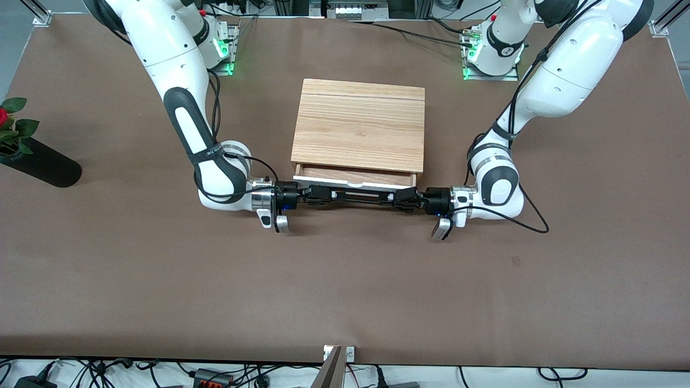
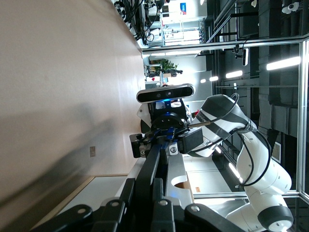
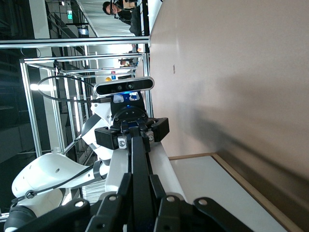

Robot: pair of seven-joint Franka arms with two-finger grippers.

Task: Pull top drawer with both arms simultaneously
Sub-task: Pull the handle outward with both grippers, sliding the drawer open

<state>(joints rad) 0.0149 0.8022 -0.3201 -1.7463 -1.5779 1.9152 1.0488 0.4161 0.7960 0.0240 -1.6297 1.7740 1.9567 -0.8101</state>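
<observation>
The small light-wood cabinet (image 1: 358, 124) stands mid-table. Its top drawer (image 1: 356, 176) is out a little, showing a strip of brown inside above the white front panel (image 1: 323, 185). The wide black wire handle (image 1: 358, 196) runs along the front. My right gripper (image 1: 318, 195) is shut on the handle's end toward the right arm. My left gripper (image 1: 403, 198) is shut on the opposite end. In the left wrist view my gripper (image 2: 143, 182) clamps the handle (image 2: 157, 154). In the right wrist view my gripper (image 3: 140, 178) clamps the handle (image 3: 137, 154) beside the white panel (image 3: 217, 188).
A black vase (image 1: 40, 164) with a red rose (image 1: 4, 116) lies at the right arm's end of the brown table (image 1: 345, 291). A small metal bracket (image 1: 338, 355) sits at the table's edge nearest the front camera.
</observation>
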